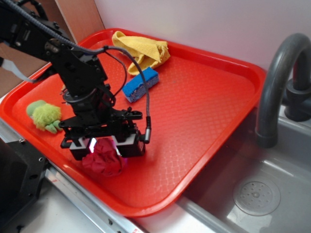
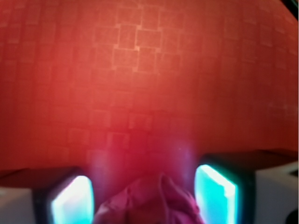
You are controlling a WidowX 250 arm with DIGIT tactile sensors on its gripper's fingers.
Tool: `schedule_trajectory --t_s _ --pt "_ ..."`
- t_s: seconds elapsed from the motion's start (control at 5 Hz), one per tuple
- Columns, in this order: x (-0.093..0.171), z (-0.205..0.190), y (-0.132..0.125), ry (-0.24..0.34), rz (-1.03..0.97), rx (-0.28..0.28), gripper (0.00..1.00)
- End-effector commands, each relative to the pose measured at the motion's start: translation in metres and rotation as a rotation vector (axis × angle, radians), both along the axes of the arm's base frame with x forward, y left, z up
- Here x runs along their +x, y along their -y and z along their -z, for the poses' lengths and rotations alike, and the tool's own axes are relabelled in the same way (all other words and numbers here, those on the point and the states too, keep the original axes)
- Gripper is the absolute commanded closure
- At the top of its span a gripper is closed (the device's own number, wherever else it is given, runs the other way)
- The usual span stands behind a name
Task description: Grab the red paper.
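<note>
Tray (image 1: 204, 97): a wide bright red plastic tray with a fine diamond texture, lying on the counter beside the sink; its textured floor (image 2: 149, 70) fills most of the wrist view.
Sink (image 1: 252, 194): grey basin to the right of the tray, with a round drain and a dark curved faucet (image 1: 274, 82) over it.
Arm (image 1: 73, 63): black, reaching in from the upper left, with a cable looping down its side.
Gripper (image 1: 104, 145): pointing down at the tray's near edge; its two glowing pads (image 2: 215, 191) stand apart, spread on either side of the paper, and whether they touch it cannot be told.
Yellow cloth (image 1: 141, 48): bunched at the far edge of the tray.
Red paper (image 1: 103, 160): dark crimson crumpled wad on the tray floor near the front rim, directly below the gripper; in the wrist view its top (image 2: 149, 203) sits between the pads.
Blue sponge (image 1: 140, 83): just in front of the yellow cloth.
Green fuzzy thing (image 1: 44, 115): at the left side of the tray, well apart from the paper.
</note>
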State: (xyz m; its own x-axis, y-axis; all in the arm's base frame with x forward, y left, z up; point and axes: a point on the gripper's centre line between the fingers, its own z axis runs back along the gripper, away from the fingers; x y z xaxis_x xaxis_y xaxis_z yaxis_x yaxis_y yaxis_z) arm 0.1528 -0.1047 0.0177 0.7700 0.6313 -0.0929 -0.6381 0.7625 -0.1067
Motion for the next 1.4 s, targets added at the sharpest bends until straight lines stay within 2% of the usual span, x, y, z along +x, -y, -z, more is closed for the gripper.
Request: schedule_trajectory --t_s 0.0,0.2,0.4,0.6,0.8,1.0,1.2 --pt "0.005 -0.002 0.005 0.029 -0.031 0.026 1.00" --pt "0.011 -0.019 -0.006 0.056 -0.087 0.097 1.00" --pt "0.019 -0.055 -0.022 0.107 -0.125 0.139 1.00" --pt "0.021 -0.090 -0.037 0.164 -0.145 0.160 1.00" --pt "0.019 -0.141 -0.054 0.231 -0.067 0.190 1.00" --pt "0.017 -0.187 -0.062 0.284 0.101 0.120 1.00" --pt "0.012 -0.212 -0.069 0.343 0.158 0.072 1.00"
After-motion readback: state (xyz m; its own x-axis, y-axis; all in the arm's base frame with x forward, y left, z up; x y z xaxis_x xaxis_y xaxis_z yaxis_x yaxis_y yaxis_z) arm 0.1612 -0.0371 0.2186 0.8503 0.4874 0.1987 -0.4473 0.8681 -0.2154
